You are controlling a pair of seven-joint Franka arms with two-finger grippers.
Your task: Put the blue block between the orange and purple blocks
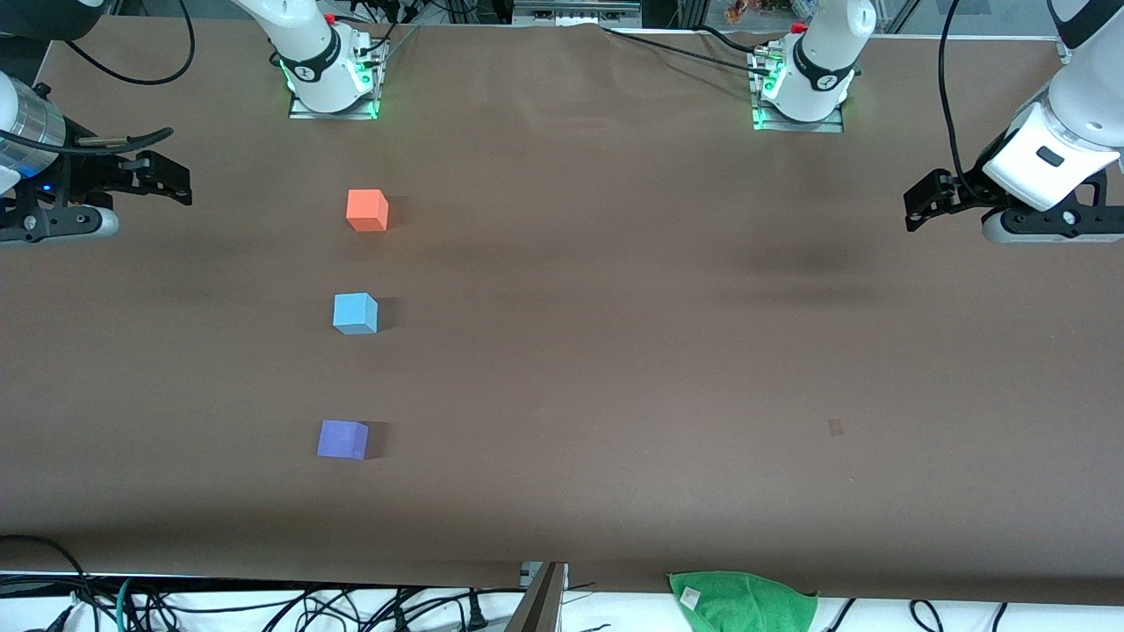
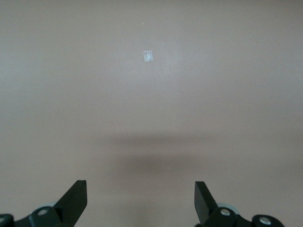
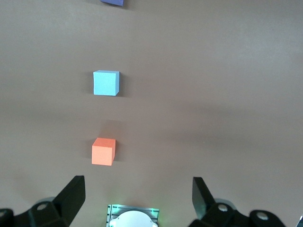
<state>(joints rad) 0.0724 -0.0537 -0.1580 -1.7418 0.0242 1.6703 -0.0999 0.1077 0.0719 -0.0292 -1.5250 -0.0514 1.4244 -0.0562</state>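
The blue block sits on the brown table in a line between the orange block, which is farther from the front camera, and the purple block, which is nearer. All three lie toward the right arm's end of the table. The right wrist view shows the blue block, the orange block and an edge of the purple block. My right gripper is open and empty, held up at its end of the table. My left gripper is open and empty over bare table.
The arm bases stand at the table's edge farthest from the front camera. A green cloth lies at the nearest edge. A small tape mark is on the table toward the left arm's end.
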